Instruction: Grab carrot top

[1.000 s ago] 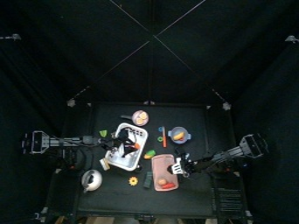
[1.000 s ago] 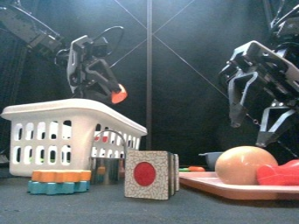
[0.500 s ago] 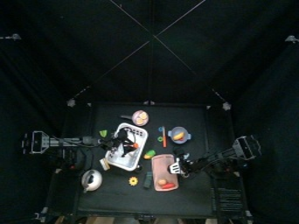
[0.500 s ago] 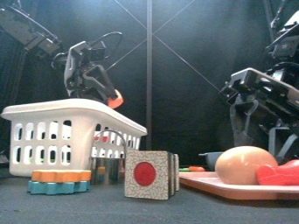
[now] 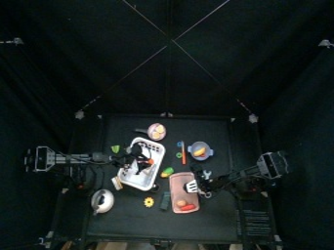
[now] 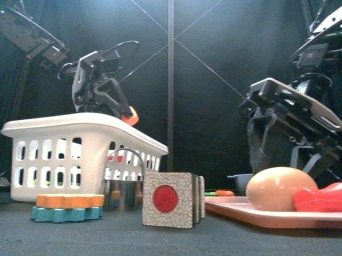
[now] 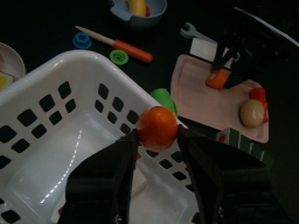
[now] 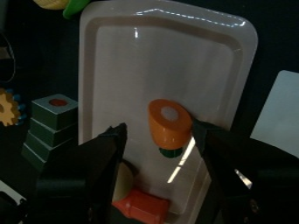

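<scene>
The carrot top [image 8: 170, 125] lay on the tray [image 8: 117, 79], at the table's five o'clock. The basket [image 6: 80, 150] stood at the tray's nine o'clock, a block [image 6: 168, 198] between them.

Your right gripper [image 8: 155, 179] hangs spread over carrot top [image 8: 170, 127], bare pink tray [image 8: 122, 79] both sides. Red block [image 8: 146, 205] near (egg too).
</scene>
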You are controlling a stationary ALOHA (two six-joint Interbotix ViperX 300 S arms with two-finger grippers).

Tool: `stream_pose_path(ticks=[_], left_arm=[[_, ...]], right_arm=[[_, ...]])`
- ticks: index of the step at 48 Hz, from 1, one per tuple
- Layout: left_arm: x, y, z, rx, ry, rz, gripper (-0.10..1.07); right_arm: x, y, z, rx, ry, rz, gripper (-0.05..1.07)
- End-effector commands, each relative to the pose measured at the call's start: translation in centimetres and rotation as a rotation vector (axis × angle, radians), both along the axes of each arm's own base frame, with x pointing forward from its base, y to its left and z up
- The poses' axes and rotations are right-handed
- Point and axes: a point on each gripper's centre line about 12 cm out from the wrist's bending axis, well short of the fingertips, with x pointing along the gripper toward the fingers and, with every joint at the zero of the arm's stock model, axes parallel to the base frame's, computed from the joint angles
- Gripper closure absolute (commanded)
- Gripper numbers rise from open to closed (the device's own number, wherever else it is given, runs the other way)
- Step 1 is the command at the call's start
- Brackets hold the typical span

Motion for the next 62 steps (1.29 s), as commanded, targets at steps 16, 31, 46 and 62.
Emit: stream_pose_path(ticks=[16, 31, 46, 62], left_arm=[[0.2, 0.1, 0.5, 0.001, -0.014, 0.003, 0.24], [0.3, 0.1, 0.4, 0.001, -0.012, 0.003, 0.24], [0.2, 0.1, 0.3, 0.000, -0.008, 0.003, 0.24], [0.3, 0.4, 0.8, 0.000, -0.023, 0.024, 0.25]], right_arm=[[0.9, 0.4, -0.2, 0.005, -0.003, 0.009, 0.10], [0.9, 0.4, -0.8, -0.003, 0.016, 0.013, 0.13], [1.0, 0.4, -0.7, 0.000, 0.011, 0.011, 0.26], [1.8, 0.3, 0.4, -0.046, -0.005, 0.054, 0.41]])
